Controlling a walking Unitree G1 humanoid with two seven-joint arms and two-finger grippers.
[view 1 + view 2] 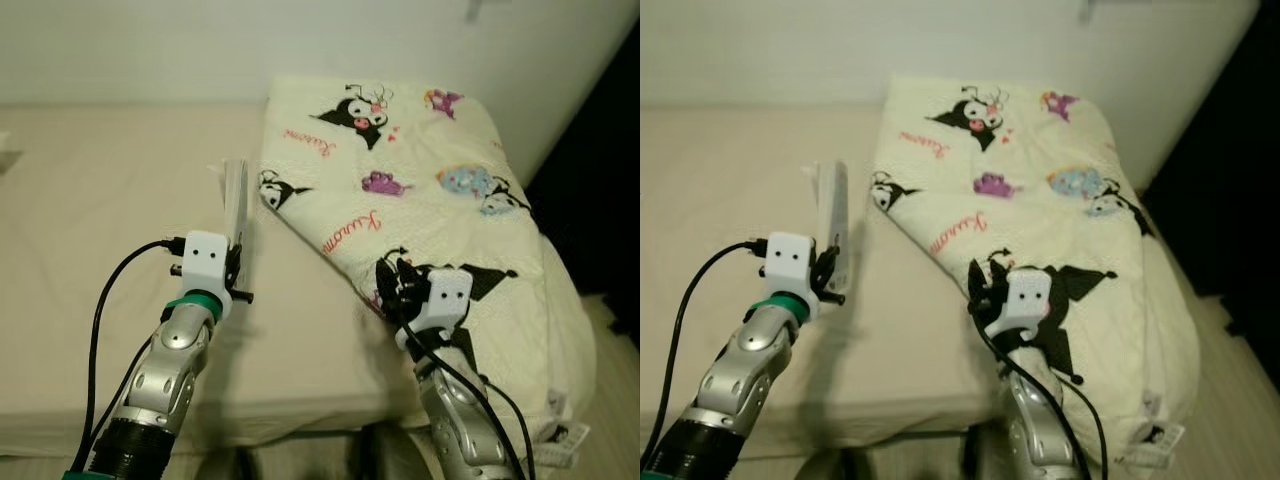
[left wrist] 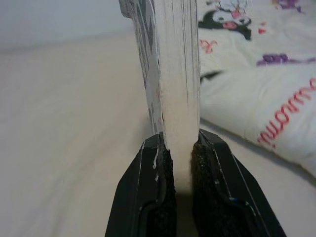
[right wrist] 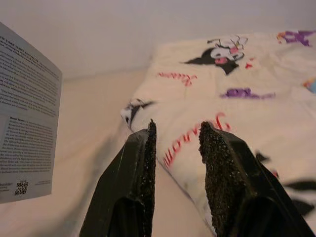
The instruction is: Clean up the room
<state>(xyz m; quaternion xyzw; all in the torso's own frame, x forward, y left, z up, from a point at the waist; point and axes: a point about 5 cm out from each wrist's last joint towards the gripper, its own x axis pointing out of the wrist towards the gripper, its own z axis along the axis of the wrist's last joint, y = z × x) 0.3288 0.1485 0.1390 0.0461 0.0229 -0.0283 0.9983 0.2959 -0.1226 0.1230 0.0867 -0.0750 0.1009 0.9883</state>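
A thin book (image 1: 236,195) stands upright over the beige bed (image 1: 90,260), its page edges (image 2: 175,69) facing my left wrist camera. My left gripper (image 1: 238,258) is shut on the book's lower edge, and both pads (image 2: 163,158) press its covers. The book's back cover (image 3: 24,118), printed with text and a small code, appears in the right wrist view. My right gripper (image 1: 396,276) hovers above the near edge of a cream blanket with cartoon prints (image 1: 420,170). Its fingers (image 3: 145,148) stand open with nothing between them.
The folded blanket covers the right half of the bed up to the white wall (image 1: 150,40). A dark gap (image 1: 600,150) lies to the right of the bed. The bed's front edge (image 1: 300,420) runs just before my arms.
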